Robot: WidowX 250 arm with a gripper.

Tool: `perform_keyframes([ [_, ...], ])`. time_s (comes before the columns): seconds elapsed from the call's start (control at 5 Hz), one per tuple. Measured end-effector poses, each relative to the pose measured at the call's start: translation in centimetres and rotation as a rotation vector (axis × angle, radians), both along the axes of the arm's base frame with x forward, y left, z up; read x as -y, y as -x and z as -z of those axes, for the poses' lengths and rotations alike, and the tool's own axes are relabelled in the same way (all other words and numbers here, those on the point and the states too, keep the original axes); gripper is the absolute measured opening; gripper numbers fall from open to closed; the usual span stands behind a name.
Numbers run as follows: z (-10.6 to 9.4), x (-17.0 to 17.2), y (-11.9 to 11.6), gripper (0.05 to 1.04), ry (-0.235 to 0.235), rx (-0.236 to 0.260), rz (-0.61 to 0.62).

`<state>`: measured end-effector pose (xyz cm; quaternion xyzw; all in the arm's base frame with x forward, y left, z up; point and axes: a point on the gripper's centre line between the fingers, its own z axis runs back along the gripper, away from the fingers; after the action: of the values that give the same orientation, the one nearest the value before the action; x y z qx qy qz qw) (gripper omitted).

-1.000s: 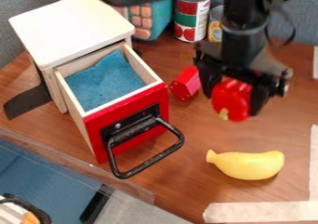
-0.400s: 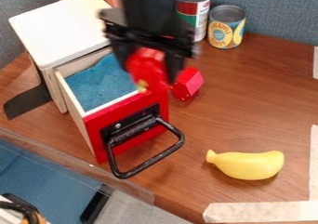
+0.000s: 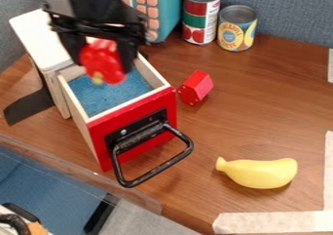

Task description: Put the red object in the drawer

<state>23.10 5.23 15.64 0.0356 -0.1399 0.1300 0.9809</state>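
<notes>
Since my fingers are clamped on the red object [image 3: 112, 63], it sits between them, one finger on each side, its pale yellow-green stem [image 3: 98, 78] pointing down. My gripper [image 3: 102, 66] hangs upper left in view, arm coming in from the top edge. I see it and the object against the back part of the drawer [image 3: 139, 109]. Object is up in the air, off the blue lining [image 3: 101, 97].

Drawer is pulled open from the pale wooden cabinet [image 3: 39, 39]: light wood walls, red front, black loop handle [image 3: 156, 169] sticking out. Dark strap [image 3: 29, 105] lies to the left of the cabinet in view.

Rest of the tabletop: red block [image 3: 195, 88] just beside the drawer, right of its front corner in view. Yellow banana [image 3: 260, 174] lower right, well apart from the drawer. Two cans at the back by the blue-grey partition [image 3: 292, 14]: the taller can [image 3: 201, 14] with red and green on its label, the shorter can [image 3: 237, 29] to its right. Teal item with pinkish buttons [image 3: 168, 5] stands left of them. Pale tape [image 3: 273, 223] runs along the lower right.
</notes>
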Motion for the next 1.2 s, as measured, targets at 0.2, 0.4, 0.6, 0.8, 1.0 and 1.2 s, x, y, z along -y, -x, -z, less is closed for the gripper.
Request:
perform_keyframes([
  [0.2,0.5,-2.0,0.0,0.883,0.010,0.000,-0.073],
  [0.4,1.6,-2.9,-0.7,0.883,0.011,-0.001,-0.077],
  [0.6,3.0,-2.9,-1.8,0.883,0.024,-0.007,-0.081],
  [0.8,4.2,-1.8,-2.6,0.883,0.029,-0.026,-0.041],
  [1.0,4.7,-1.8,-3.3,0.931,0.017,-0.026,-0.042],
  [1.2,5.0,-1.7,-3.4,1.009,0.009,-0.031,-0.034],
])
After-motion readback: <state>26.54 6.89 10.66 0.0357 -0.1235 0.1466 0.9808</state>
